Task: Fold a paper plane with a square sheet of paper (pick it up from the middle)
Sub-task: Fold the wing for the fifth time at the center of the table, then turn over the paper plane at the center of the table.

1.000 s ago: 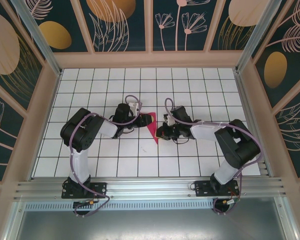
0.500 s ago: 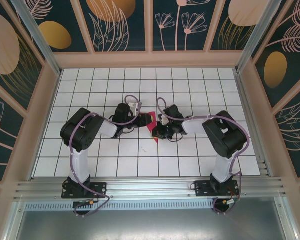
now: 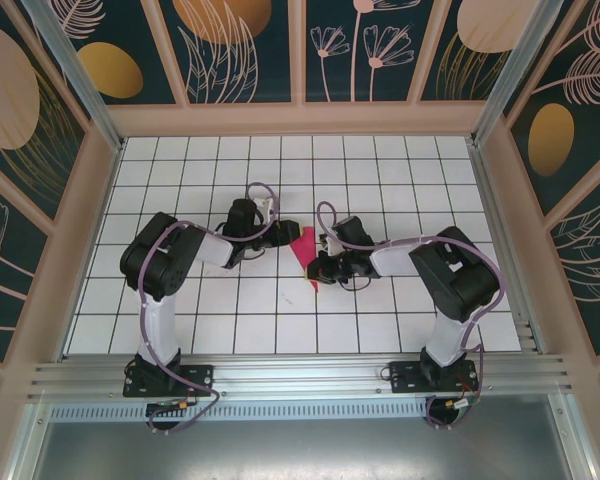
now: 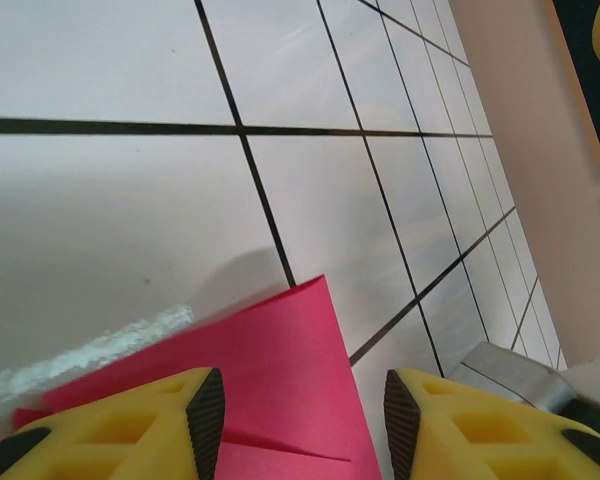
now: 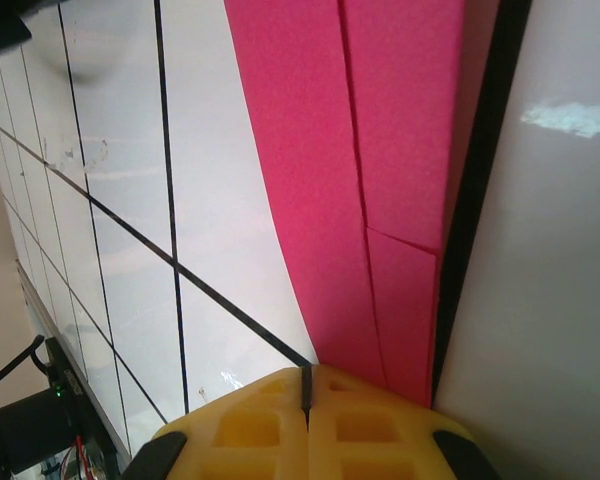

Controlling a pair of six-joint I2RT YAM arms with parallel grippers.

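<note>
Left end effector [image 3: 278,236] stands part-spread, yellow fingers [image 4: 130,425] straddling the left edge of the folded pink paper [image 3: 305,250]. At the paper's near tip, the right end effector [image 3: 320,270] is pinched closed. Under the paper lies a white, black-gridded bench [image 3: 380,160]; beyond it rise teal floral wall panels [image 3: 250,50].

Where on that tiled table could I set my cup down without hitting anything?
The back rows of the table, between the rear wall and the arms, are bare. So is the near strip between the two arm bases. The middle is crowded: the left gripper and right gripper meet at the paper.
</note>
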